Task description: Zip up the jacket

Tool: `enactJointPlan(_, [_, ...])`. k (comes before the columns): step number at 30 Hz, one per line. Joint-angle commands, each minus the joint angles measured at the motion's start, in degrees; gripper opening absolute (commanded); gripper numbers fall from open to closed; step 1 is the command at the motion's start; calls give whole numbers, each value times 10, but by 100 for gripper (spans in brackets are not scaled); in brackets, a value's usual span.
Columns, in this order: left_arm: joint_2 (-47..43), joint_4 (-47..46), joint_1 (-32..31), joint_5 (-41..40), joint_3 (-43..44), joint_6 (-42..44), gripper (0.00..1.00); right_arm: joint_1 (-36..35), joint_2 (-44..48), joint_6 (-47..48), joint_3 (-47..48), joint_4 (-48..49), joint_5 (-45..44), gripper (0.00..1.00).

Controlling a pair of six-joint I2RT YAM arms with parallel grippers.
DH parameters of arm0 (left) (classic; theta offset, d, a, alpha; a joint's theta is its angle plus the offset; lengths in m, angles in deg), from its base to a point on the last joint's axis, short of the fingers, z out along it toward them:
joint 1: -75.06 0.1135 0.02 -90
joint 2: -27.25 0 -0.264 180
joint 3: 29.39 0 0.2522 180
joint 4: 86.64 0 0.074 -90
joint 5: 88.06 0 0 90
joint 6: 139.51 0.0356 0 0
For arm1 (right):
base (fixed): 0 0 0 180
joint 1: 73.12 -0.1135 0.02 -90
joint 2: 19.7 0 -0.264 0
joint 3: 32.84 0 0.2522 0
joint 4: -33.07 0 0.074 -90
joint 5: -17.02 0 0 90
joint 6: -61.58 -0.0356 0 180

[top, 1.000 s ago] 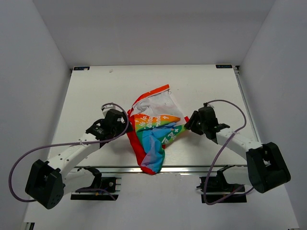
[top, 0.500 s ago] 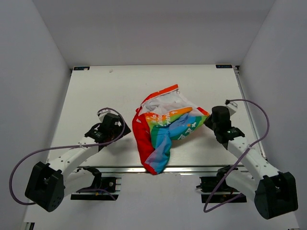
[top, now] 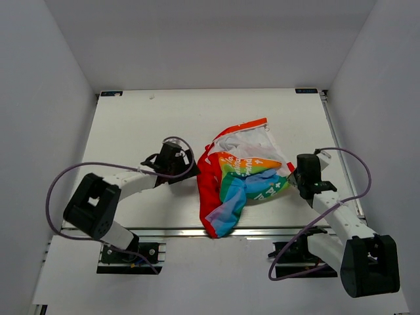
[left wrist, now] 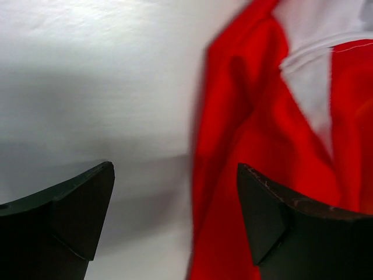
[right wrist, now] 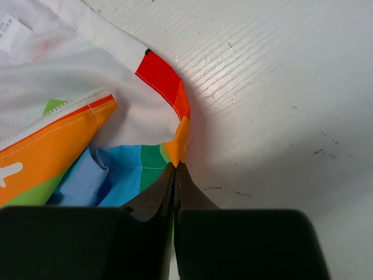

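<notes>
right gripper [right wrist: 176, 168]: smooth black fingers pressed flat together, pinching the thin multicoloured hem corner of the jacket [top: 244, 178] | left gripper [left wrist: 175, 181]: wedge-shaped fingers spread wide, gripping nothing, soft red folds beside one finger | jacket: crumpled heap of rainbow, red and white fabric, mid-table between both grippers | table [top: 131, 125]: flat, white, faintly ribbed

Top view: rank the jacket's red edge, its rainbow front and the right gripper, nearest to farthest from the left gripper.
From the left gripper:
1. red edge, just to its right.
2. rainbow front, farther right.
3. right gripper, far right, shut on the rainbow front's corner.
</notes>
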Motion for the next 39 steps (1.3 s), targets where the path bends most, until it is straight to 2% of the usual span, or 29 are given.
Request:
enactJointPlan(1, [51, -45, -22, 33, 48, 50, 94, 1, -18, 14, 18, 19, 13, 0])
enactJointPlan(3, [98, -43, -33, 25, 81, 52, 92, 2, -23, 17, 18, 20, 20, 0])
enactJointPlan(7, [198, -11, -50, 28, 163, 70, 71, 3, -26, 20, 22, 25, 24, 0])
enactJointPlan(8, [218, 1, -62, 21, 181, 73, 51, 5, -24, 21, 24, 25, 23, 0])
enactJointPlan(9, [234, 14, -67, 15, 200, 76, 39, 6, -23, 27, 25, 26, 23, 0])
enactJointPlan(10, [260, 33, -71, 11, 232, 78, 23, 7, -21, 30, 30, 27, 23, 0])
enactJointPlan(11, [267, 41, -73, 4, 245, 78, 0, 10, -20, 34, 32, 29, 23, 0])
enactJointPlan(13, [271, 70, -73, -22, 287, 68, 0, 14, -22, 44, 40, 30, 23, 0])
enactJointPlan(16, [243, 131, -71, -127, 349, 75, 0, 33, -29, 73, 82, 31, 36, 0])
enactJointPlan(17, [215, 143, -66, -183, 390, 78, 0, 35, -32, 85, 116, 33, 53, 0])
enactJointPlan(20, [157, 158, -45, -239, 439, 94, 0, 39, -41, 131, 209, 23, 80, 0])
enactJointPlan(23, [62, 166, -17, -283, 460, 108, 0, 40, -45, 150, 300, -11, 75, 0])
enactJointPlan(27, [-16, 196, 17, -324, 439, 89, 0, 43, -42, 137, 374, -112, 33, 0])
enactJointPlan(29, [-46, 248, 44, -333, 412, 62, 0, 47, -32, 123, 367, -157, 17, 0])
enactJointPlan(32, [-102, 278, 78, -324, 300, 25, 0, 56, -3, 101, 297, -189, -3, 0])
enactJointPlan(37, [-115, 390, 90, -325, 230, -43, 0, 75, -18, 95, 151, -199, 37, 0])
enactJointPlan(39, [-110, 425, 91, -340, 218, -71, 0, 76, -36, 91, 125, -192, 49, 17])
